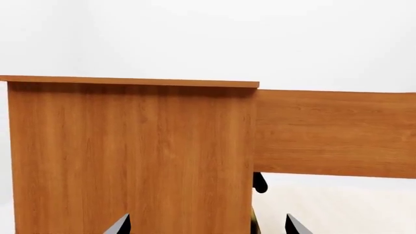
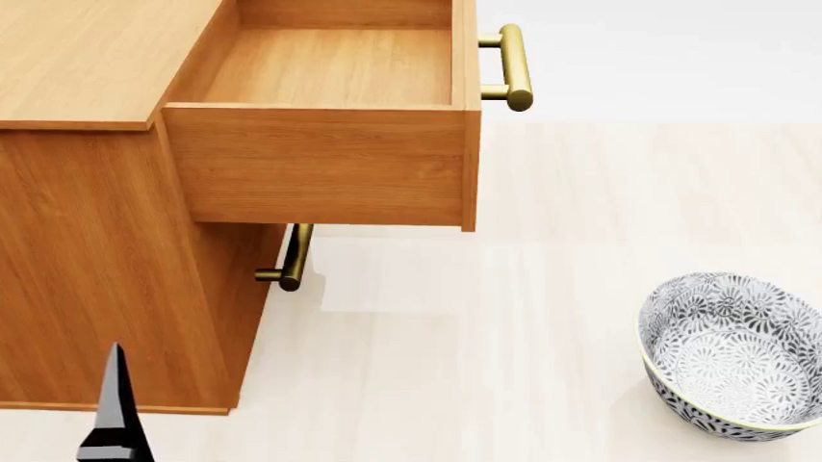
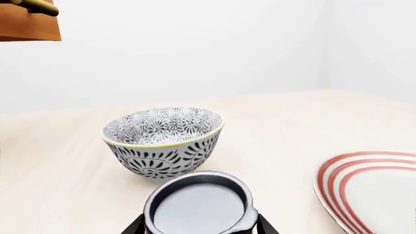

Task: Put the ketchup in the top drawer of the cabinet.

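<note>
Cabinet (image 2: 90, 289): orange-brown wood with a flat top, set at the left of the head view on a pale table (image 2: 514, 337).

Top drawer (image 2: 321, 164): pulled well out toward the right, interior bare, brass bar handle (image 2: 511, 67) on its front.

Lower drawer: closed, only its brass handle (image 2: 293, 258) is seen beneath the open drawer.

Bowl (image 2: 732, 371): patterned grey-white with a yellowish rim, upright on the table, at the near right, well apart from the cabinet.

Ketchup (image 3: 198, 204): a can seen from above by its silver lid in the right wrist view, held upright just on the near side of the bowl; the label is hidden.

Right gripper (image 3: 198, 226): dark fingers are pressed against either side of the can, pinching it.

Plate (image 3: 370, 190): white with red rings, lying flat to the right of the bowl.

Left gripper (image 1: 206, 224): two dark fingertips are spread apart, nothing between them, facing the cabinet's side panel.
</note>
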### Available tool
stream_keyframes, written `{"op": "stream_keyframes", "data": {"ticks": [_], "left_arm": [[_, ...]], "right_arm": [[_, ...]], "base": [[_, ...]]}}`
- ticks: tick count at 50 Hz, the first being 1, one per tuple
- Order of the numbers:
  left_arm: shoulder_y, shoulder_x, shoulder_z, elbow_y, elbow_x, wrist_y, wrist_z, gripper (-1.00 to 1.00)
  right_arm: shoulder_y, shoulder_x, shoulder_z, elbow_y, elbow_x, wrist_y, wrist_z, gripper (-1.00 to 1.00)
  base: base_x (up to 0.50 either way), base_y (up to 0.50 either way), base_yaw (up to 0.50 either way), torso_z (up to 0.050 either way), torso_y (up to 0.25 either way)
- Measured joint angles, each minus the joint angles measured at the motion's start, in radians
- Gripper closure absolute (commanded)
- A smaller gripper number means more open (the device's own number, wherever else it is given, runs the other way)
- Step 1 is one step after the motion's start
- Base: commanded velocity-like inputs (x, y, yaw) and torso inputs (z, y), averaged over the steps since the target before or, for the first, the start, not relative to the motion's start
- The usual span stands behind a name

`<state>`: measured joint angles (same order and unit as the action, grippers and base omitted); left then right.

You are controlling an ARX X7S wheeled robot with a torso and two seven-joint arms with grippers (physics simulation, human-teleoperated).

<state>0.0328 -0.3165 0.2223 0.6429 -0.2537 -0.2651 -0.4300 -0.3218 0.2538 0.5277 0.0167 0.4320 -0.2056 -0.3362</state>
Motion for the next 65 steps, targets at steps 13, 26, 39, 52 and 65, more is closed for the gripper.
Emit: {"op": "stream_keyframes", "data": {"ticks": [13,26,39,52,65], "left_arm": [[0.000,-0.004,-0.001,-0.004,-0.007,0.006,-0.002,-1.00],[0.003,-0.007,-0.004,-0.012,-0.018,0.017,-0.002,-1.00],[0.001,-0.009,-0.006,-0.022,-0.028,0.025,-0.002,-1.00],[-0.003,-0.011,-0.003,-0.033,-0.033,0.031,-0.003,-1.00],[-0.004,-0.013,0.001,-0.035,-0.036,0.035,-0.005,-1.00]], "right_arm": [[-0.035,0.037,0.012,-0.198,0.035,0.134,0.079,1.00],[-0.065,0.122,0.075,-0.487,0.157,0.340,0.205,1.00],[-0.051,0.245,0.178,-0.705,0.324,0.520,0.345,1.00],[0.016,0.404,0.281,-0.826,0.533,0.672,0.522,1.00],[0.113,0.562,0.345,-0.864,0.717,0.746,0.678,1.00]], "base": [[0.00,0.00,0.00,0.000,0.000],[0.00,0.00,0.00,0.000,0.000],[0.00,0.00,0.00,0.000,0.000],[0.00,0.00,0.00,0.000,0.000],[0.00,0.00,0.00,0.000,0.000]]}}
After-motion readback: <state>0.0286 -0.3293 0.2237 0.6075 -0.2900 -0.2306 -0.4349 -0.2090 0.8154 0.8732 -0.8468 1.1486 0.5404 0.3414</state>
